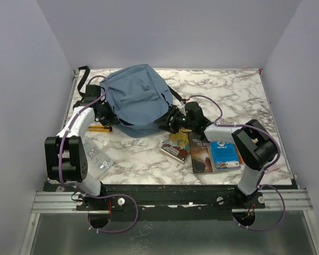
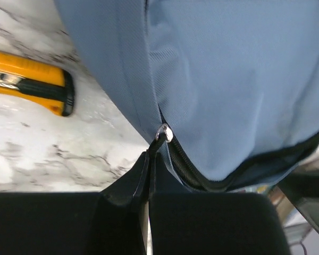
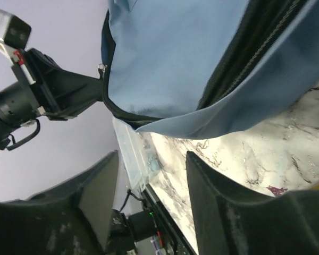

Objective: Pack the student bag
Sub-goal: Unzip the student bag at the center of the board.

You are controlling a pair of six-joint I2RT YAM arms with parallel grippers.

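Note:
The student bag is a dusty-blue backpack lying at the back middle of the table. My left gripper is at its left lower edge. In the left wrist view this gripper is shut on the black zip pull under the metal slider; the bag fills the view above. My right gripper is at the bag's right lower edge. In the right wrist view it is open and empty, just below the bag's fabric and zip line.
Three books lie at the front right: a small one, a dark one and a blue one. A yellow utility knife lies left of the bag. A clear plastic box sits front left.

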